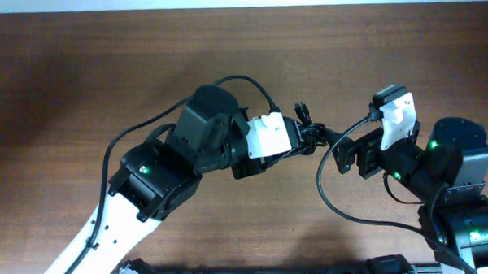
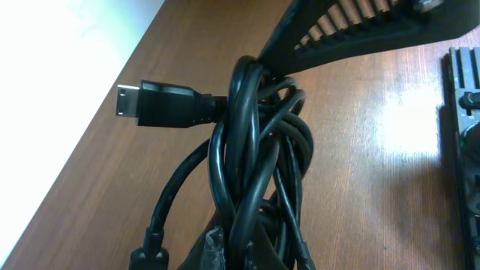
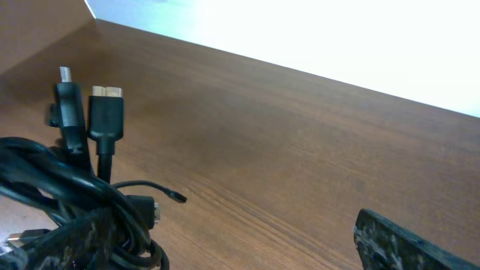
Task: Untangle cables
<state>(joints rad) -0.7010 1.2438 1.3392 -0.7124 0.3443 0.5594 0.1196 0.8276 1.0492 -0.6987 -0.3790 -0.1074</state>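
Black cables, knotted into one tight bundle, sit between the two arms above the brown counter. The left hand has its jaws clamped hard on the lower end of the bundle. I judge that this anchors the knot, so the other arm has something to pull against. The right hand is just beside the bundle with its jaws spread wide, gripping nothing. One finger shows well apart from the cords. Two plug ends stand upright over the tangle, a broad plug with a metal tip and a slimmer plug next to it. The loops thread through one another, so no strand looks free to draw out. A thick arm wire curves near the right hand and could snag.
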